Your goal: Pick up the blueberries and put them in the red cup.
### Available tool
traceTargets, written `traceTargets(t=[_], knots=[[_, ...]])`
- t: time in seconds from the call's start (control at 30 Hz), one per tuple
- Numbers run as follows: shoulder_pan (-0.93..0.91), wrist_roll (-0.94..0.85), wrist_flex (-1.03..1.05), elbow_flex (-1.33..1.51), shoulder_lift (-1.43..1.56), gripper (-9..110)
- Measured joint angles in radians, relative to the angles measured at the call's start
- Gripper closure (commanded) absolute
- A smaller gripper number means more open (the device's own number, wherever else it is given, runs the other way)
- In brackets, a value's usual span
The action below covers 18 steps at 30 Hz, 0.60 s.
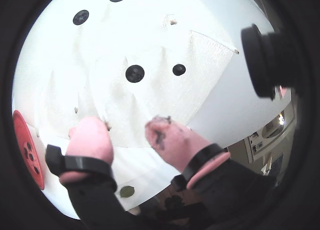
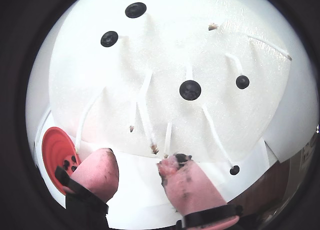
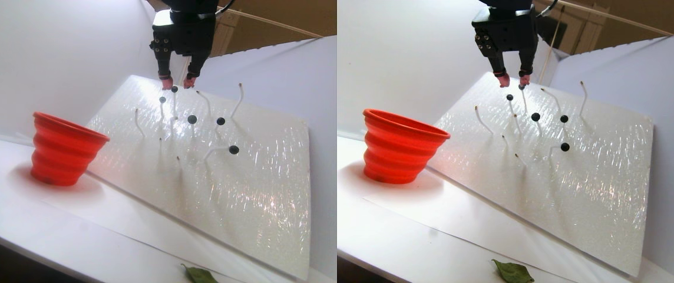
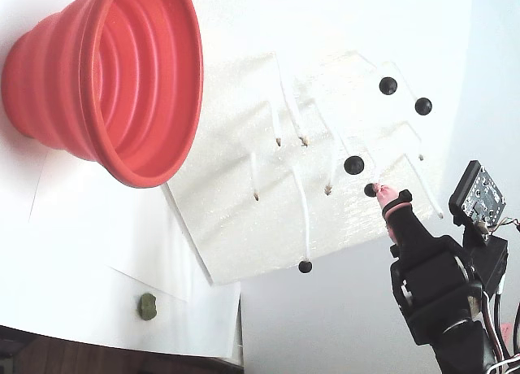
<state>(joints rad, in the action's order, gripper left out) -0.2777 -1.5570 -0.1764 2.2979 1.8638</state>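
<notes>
Five berries (image 4: 353,165) on white stalks, rising from a tilted board (image 3: 254,188); a few more already in the cup (image 3: 63,150), by the board's low edge. End effector (image 3: 177,81) released, pink tips apart, empty, hanging at the board's top edge, nearest berry (image 3: 174,89) just below. Best lowered straight, tips straddling that berry, then a gentle squeeze and pull along the stalk.

Red cup (image 1: 26,149) — mostly cut off at the left edge in a wrist view. Green leaf (image 3: 200,275) — clipped by the bottom edge of the stereo pair. Arm (image 4: 443,301) — base out of frame, fixed view.
</notes>
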Motion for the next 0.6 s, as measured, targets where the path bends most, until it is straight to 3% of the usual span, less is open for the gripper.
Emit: traceTargets(t=[0.6], knots=[[-0.018,-0.008,-0.054,-0.138,-0.179,84]])
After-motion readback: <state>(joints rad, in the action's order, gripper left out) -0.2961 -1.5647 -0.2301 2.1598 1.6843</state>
